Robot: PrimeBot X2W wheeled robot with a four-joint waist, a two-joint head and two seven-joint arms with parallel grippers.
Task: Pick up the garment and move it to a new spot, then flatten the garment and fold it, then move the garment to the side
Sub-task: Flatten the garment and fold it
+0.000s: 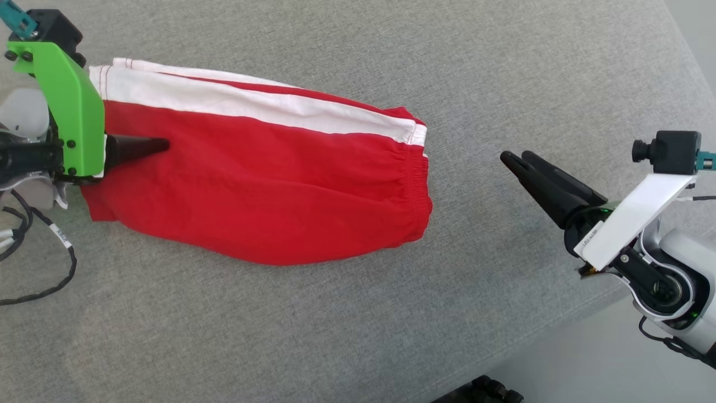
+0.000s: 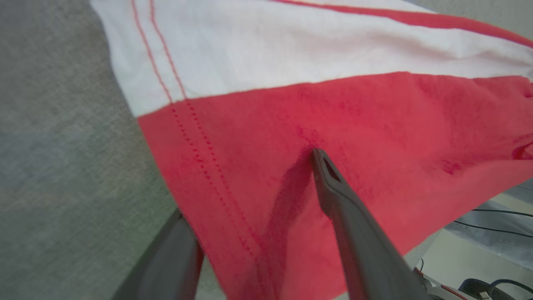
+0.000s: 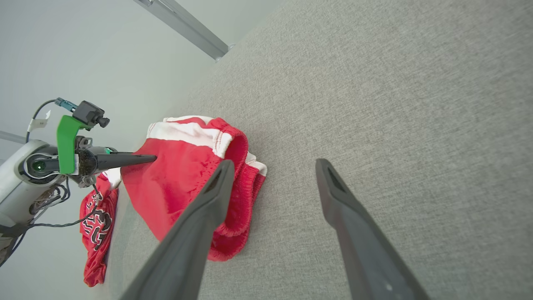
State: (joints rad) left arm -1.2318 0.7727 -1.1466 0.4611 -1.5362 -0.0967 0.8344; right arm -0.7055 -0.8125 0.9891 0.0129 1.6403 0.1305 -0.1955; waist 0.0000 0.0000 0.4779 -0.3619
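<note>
Two tools show in the head view: the left tool (image 1: pixel 163 145) over the hem (image 1: pixel 99 78) end of the red-and-white shorts (image 1: pixel 263 190), which lie flat along the grey counter (image 1: pixel 358 324), and the right tool (image 1: pixel 512 159), apart and empty, well clear of them. Left wrist view — its fingers (image 2: pixel 345 208) stand apart, one on the cloth, one at the hem edge, nothing clamped. Right wrist view: the elastic waistband (image 3: pixel 239 166) bunches thick. Soft, light, limp cloth, I judge — pinch hem or waistband corners

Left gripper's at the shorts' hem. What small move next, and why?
Probably close the left gripper on the hem of the shorts, to grip it: they lie folded, and its jaws stand open, one finger over the hem, one under its edge, gripping nothing. The right gripper is open and apart.
</note>
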